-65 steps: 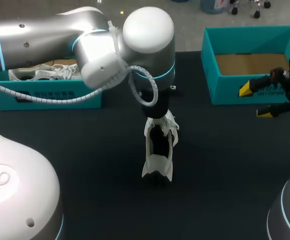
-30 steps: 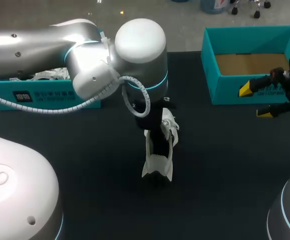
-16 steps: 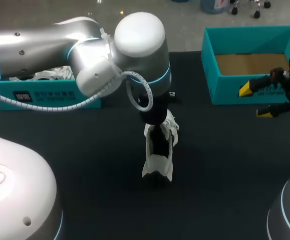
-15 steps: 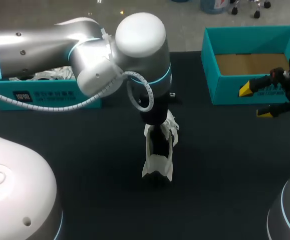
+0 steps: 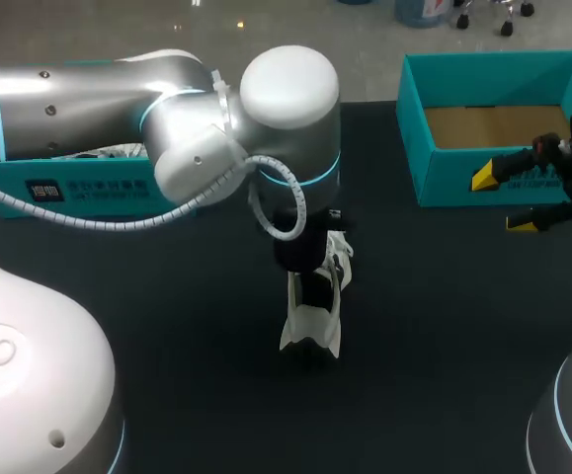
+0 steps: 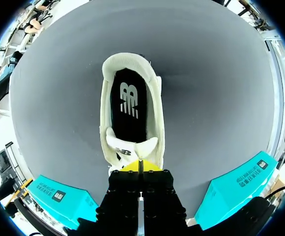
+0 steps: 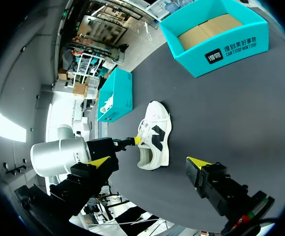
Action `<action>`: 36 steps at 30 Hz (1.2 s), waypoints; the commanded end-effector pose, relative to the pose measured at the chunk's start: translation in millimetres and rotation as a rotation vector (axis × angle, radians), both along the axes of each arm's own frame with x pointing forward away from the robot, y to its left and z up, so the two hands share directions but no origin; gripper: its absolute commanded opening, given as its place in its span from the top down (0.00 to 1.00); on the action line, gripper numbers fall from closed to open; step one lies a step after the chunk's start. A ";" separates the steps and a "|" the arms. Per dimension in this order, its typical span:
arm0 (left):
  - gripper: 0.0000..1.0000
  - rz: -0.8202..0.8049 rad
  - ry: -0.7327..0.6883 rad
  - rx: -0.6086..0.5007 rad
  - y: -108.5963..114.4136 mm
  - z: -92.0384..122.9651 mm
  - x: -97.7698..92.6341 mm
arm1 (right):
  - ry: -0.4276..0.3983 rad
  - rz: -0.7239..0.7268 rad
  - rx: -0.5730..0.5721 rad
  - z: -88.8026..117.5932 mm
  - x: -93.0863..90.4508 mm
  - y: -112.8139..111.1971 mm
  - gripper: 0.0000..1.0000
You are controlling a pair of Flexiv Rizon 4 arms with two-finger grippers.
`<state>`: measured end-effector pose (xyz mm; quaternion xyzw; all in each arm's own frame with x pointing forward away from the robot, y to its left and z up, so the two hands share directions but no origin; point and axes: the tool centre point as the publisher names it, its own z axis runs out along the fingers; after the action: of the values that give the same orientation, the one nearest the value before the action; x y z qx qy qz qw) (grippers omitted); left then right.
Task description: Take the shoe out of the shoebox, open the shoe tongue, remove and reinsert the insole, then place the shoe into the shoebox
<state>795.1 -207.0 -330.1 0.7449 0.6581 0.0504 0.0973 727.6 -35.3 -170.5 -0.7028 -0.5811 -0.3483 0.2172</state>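
The left gripper (image 6: 140,166) pinches the tongue (image 6: 132,146) tight. The right gripper (image 5: 503,200) is wide open and empty. Nothing else holds the shoe (image 6: 130,105) in the middle of the desk (image 5: 444,326), so a pull might tip it.

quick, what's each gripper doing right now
Left gripper: closed, pinching the shoe tongue.
Right gripper: open, holding nothing.

A broad table (image 5: 444,326) with a dark, matte, near-black top under soft, even light.
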 end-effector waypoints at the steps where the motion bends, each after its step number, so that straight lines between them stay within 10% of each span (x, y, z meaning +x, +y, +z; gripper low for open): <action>1: 1.00 0.003 0.002 0.007 6.6 -0.6 -7.2 | 0.001 -0.002 -0.003 -0.3 -0.3 0.3 0.00; 9: 1.00 0.091 0.003 -0.014 2.7 15.2 -10.8 | 0.001 -0.002 -0.003 -0.3 -0.3 0.3 0.00; 16: 1.00 0.503 0.050 -0.135 4.6 15.6 -11.2 | 0.001 -0.002 -0.003 -0.3 -0.3 0.3 0.00; 36: 1.00 0.503 0.050 -0.135 4.6 15.6 -11.2 | 0.001 -0.002 -0.003 -0.3 -0.3 0.3 0.00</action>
<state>784.2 -204.4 -314.6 0.5500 0.8273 0.0113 0.1137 727.6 -35.3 -170.5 -0.7028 -0.5811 -0.3483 0.2172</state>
